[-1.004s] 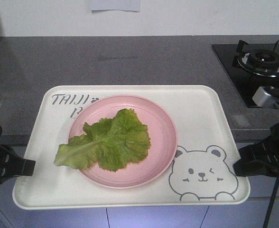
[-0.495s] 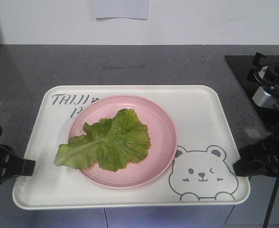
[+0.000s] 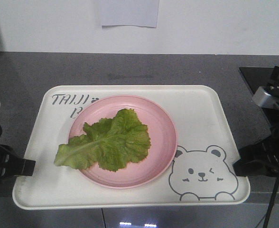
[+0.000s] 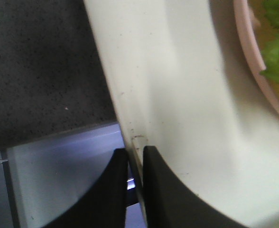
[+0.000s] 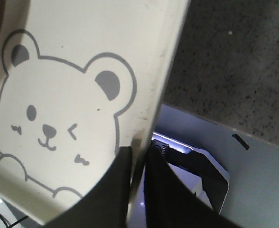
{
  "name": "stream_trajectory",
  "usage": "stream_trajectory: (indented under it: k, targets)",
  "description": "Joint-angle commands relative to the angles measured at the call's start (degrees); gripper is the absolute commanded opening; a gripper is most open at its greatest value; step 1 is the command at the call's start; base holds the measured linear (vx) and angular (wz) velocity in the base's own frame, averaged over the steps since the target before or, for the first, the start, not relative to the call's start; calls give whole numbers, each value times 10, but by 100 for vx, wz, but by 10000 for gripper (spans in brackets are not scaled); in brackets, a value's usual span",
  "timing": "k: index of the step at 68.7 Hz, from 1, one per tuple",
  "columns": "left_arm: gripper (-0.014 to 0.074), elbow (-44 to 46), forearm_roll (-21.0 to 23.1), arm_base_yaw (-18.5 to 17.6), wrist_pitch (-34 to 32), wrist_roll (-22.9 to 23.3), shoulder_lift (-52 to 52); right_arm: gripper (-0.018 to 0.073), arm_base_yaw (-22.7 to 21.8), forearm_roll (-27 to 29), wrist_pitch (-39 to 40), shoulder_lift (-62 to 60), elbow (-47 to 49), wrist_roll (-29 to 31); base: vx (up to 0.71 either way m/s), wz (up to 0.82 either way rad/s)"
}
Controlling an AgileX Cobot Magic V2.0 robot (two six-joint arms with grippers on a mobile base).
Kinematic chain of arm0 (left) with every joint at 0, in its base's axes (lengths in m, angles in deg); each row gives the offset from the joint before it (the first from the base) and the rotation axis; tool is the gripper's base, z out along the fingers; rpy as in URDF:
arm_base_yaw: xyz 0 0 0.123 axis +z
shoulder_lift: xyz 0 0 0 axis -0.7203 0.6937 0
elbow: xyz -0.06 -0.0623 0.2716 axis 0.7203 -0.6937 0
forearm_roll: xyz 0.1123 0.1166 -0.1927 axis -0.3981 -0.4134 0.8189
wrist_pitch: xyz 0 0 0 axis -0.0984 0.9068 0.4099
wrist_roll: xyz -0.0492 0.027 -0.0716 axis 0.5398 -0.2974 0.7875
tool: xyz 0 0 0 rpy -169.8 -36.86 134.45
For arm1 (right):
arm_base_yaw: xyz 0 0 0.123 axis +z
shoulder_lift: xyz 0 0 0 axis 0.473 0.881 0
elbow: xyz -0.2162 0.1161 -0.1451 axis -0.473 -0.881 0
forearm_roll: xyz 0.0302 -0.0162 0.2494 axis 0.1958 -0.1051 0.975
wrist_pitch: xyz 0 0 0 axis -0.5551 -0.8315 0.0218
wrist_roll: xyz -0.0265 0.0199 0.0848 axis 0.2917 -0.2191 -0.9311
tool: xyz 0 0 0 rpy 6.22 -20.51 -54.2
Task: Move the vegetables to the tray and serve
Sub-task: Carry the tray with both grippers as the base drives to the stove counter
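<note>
A crinkly green lettuce leaf (image 3: 106,141) lies on a round pink plate (image 3: 163,128) that stands on the cream-white tray (image 3: 196,111) with "TAIJI" lettering and a winking bear drawing (image 3: 202,173). My left gripper (image 3: 28,167) is shut on the tray's left rim, seen close in the left wrist view (image 4: 135,154). My right gripper (image 3: 238,166) is shut on the tray's right rim, seen close in the right wrist view (image 5: 138,151). The tray (image 4: 177,95) is held level above the counter's front edge.
A grey stone counter (image 3: 130,69) runs behind and under the tray. A black gas hob (image 3: 267,78) sits at the far right. A white wall with a paper sheet (image 3: 129,12) stands behind. Pale cabinet fronts (image 4: 59,171) lie below the counter edge.
The background has shifted down and right across the frames: the counter edge and hob slid rightwards and the wall shows more. Tray, plate, leaf and both grippers keep the same places in view.
</note>
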Motion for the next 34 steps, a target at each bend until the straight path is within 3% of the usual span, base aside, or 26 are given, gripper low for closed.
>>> stream_trajectory:
  k: [1,34]
  targets:
    - [-6,15,21,-6,-43,-19,-9,-3,7,43,-26,-15,15,31,15,5]
    - [-6,15,21,-6,-43,-19,-9,-3,7,43,-26,-15,15,31,13,4]
